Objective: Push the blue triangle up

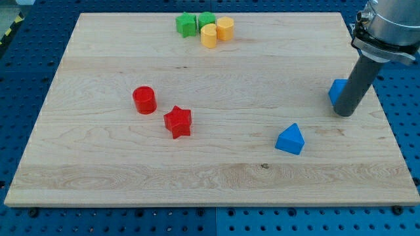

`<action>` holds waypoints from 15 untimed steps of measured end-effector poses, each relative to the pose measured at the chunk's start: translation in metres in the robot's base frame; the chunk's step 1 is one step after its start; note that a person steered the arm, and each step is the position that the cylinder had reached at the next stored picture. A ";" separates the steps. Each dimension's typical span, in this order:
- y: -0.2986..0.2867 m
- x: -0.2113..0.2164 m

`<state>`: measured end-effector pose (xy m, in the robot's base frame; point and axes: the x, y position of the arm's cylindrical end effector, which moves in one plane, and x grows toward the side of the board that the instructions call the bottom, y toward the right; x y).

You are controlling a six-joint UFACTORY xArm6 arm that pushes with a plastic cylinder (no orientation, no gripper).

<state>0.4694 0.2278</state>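
The blue triangle point(290, 139) lies on the wooden board at the view's lower right of centre. My tip point(344, 113) is up and to the right of it, well apart from it. The rod stands right in front of a second blue block point(337, 90), which is partly hidden behind it, so its shape is unclear; the tip looks to be touching or almost touching it.
A red cylinder point(144, 100) and a red star point(178, 122) sit left of centre. Two green blocks point(187, 25) point(207, 19) and two yellow blocks point(209, 36) point(225, 29) cluster at the top edge. The board's right edge point(380, 98) is close to my tip.
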 end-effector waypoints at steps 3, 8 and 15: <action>0.013 -0.028; -0.080 0.124; -0.109 0.053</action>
<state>0.5228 0.1191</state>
